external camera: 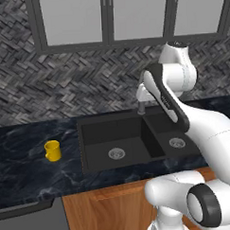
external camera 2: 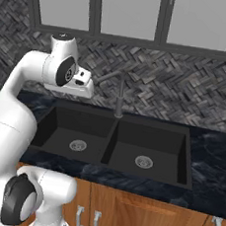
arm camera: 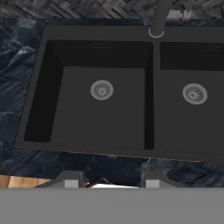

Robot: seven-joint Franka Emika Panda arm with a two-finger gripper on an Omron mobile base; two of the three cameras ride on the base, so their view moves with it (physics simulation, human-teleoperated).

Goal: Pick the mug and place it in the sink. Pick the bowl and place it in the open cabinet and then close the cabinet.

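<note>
Hand (arm camera: pixel 109 180): fingers parted, empty, lower centre, above sink (arm camera: pixel 105 144)
Mug (external camera: pixel 52 150): upright on counter (external camera: pixel 24 168), left of frame

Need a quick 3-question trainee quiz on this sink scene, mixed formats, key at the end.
1. True or false: the mug already sits inside the sink.
2. Multiple choice: on which side of the sink does the mug stand in the left base view? A) left B) right C) behind the faucet
3. Fill in: the hand view looks down on two round metal ____ in the basins.

Key: 1 false, it stands on the counter; 2 A; 3 drains.
</note>
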